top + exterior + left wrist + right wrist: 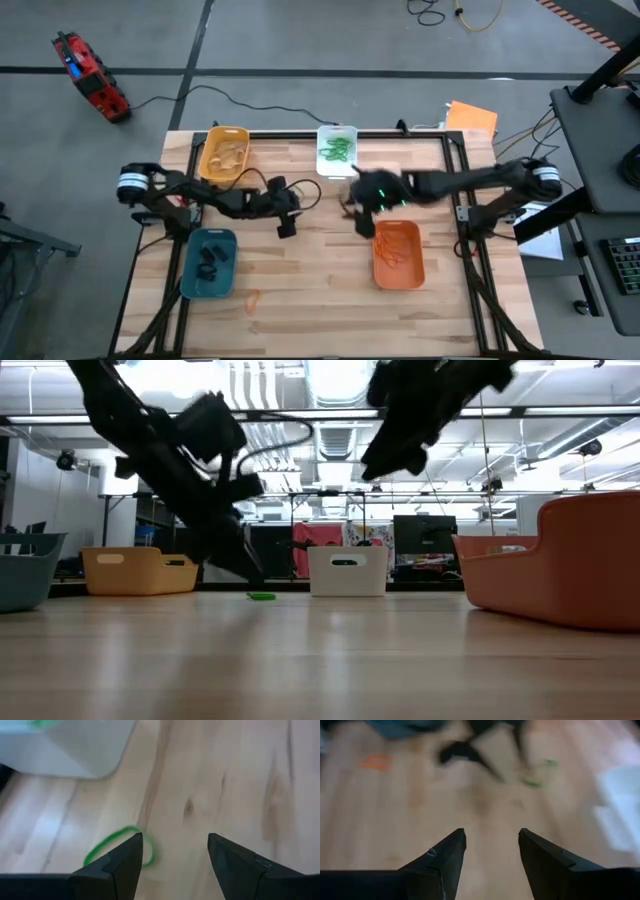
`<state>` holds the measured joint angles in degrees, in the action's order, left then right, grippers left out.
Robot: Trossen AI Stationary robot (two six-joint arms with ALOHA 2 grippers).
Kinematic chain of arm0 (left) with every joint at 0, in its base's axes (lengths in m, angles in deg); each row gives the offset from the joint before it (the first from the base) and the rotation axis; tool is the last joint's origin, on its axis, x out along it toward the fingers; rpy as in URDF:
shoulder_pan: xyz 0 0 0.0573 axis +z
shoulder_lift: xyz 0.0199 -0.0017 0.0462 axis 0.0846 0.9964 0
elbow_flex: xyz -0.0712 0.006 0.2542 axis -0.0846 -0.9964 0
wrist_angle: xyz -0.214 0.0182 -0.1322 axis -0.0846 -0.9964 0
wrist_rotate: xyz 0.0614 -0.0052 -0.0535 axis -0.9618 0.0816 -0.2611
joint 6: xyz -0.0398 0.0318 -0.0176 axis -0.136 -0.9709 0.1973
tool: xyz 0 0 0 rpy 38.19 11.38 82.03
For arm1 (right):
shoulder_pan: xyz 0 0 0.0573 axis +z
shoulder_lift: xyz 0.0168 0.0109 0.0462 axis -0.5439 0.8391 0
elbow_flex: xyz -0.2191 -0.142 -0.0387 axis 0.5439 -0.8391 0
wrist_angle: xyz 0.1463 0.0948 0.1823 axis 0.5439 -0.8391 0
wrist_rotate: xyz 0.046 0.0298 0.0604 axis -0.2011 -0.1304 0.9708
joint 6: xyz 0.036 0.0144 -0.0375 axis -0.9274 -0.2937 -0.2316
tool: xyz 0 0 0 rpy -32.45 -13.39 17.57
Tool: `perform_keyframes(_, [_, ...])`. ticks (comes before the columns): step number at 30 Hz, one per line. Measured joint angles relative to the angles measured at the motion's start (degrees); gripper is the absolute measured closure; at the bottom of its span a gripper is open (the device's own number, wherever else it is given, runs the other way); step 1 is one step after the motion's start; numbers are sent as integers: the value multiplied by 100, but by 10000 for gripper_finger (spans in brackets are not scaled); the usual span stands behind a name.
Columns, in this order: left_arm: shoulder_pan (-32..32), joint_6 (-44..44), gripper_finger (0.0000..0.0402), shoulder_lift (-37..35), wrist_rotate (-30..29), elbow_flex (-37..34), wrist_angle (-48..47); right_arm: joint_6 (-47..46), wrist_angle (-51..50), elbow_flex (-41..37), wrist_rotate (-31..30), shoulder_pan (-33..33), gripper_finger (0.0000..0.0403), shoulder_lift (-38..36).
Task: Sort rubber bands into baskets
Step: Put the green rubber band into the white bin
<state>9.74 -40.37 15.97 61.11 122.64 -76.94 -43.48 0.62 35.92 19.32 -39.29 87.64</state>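
- The left tool (pixel 175 852) hung low over the bench (pixel 300 260), fingers spread, above a green rubber band (pixel 112 845) lying near the white basket (pixel 337 150).
- The right tool (pixel 491 845) was spread and empty, beside the orange basket (pixel 398 255).

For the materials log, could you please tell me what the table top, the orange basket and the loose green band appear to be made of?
Table top: pale wood, apparently planked; grain and knots show, with a low sheen.
Orange basket: probably moulded plastic; smooth, uniform walls with rounded corners, matte.
Green band: likely rubber; a thin, limp loop lying flat on the wood by the left gripper.
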Motion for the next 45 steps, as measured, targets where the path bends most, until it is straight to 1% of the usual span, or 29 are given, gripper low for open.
perform_keyframes(4, [307,-148,194,229,444,2,-72,-459,978,-753,-346,802,224,-432])
perform_keyframes(7, [451,-240,194,368,930,2,-57,-621,1424,-1141,-767,1284,226,-531])
perform_keyframes(10, [550,-265,194,492,1038,30,26,-626,1730,-1323,-1143,1590,227,-541])
perform_keyframes(13, [617,-260,194,564,1088,33,88,-678,1748,-1327,-1214,1708,227,-515])
perform_keyframes(18, [640,-257,194,482,1058,42,41,-670,1784,-1330,-1208,1780,230,-473])
perform_keyframes(23, [720,-438,194,468,618,169,2,-581,1853,-1334,-1212,1771,228,-428])
perform_keyframes(27, [884,-454,199,565,772,221,-6,-506,1865,-1332,-1210,1774,227,-411])
perform_keyframes(30, [972,-425,221,641,930,225,-38,-499,1868,-1330,-1210,1774,227,-406])
perform_keyframes(33, [985,-395,259,724,1061,232,-70,-451,1876,-1330,-1210,1774,230,-388])
perform_keyframes(35, [979,-391,292,752,1106,229,-78,-395,1874,-1330,-1208,1774,231,-378])
perform_keyframes(39, [968,-354,376,697,1201,220,-107,-382,1877,-1330,-1210,1774,231,-362])
perform_keyframes(40, [970,-352,388,666,1223,213,-126,-371,1875,-1330,-1208,1774,232,-357])
perform_keyframes(45, [839,-236,398,422,1369,180,-241,-280,1897,-1334,-1299,1774,232,-305])
